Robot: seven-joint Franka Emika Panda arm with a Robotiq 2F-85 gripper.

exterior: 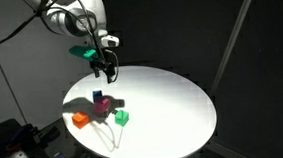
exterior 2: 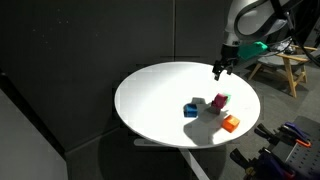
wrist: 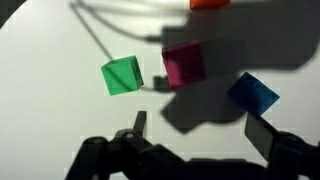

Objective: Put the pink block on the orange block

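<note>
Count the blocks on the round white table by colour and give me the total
pink block: 1
orange block: 1
blue block: 1
green block: 1
Total: 4 blocks

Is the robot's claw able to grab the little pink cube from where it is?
Probably yes. The open gripper hangs above the small magenta-pink cube with nothing between them. The green cube and the blue cube sit near it but apart, leaving room to grip.
</note>
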